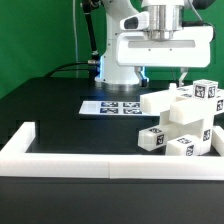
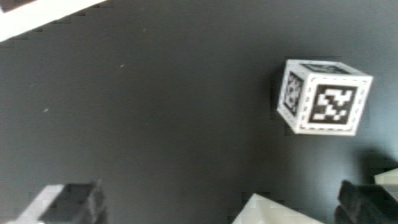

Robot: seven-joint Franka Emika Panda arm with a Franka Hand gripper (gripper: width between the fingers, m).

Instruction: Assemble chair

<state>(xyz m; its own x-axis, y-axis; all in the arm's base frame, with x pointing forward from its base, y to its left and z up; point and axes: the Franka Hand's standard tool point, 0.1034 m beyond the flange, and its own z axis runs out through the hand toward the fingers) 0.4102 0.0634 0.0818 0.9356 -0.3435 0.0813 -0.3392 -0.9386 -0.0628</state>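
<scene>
The white chair parts (image 1: 185, 122) with black-and-white tags lie bunched together on the black table at the exterior view's right, some stacked on others. My gripper (image 1: 163, 76) hangs above and behind this cluster, open and empty. In the wrist view the gripper (image 2: 217, 203) has its two dark fingers (image 2: 63, 205) spread wide with nothing between them. One small tagged white block (image 2: 320, 97) lies on the table beyond the fingers. A white corner of another part (image 2: 285, 211) shows near the frame edge.
The long low white barrier wall (image 1: 100, 166) runs along the table's front and turns up at the exterior view's left (image 1: 20, 138). The marker board (image 1: 112, 106) lies flat behind the parts. The robot base (image 1: 120, 72) stands at the back before a green curtain.
</scene>
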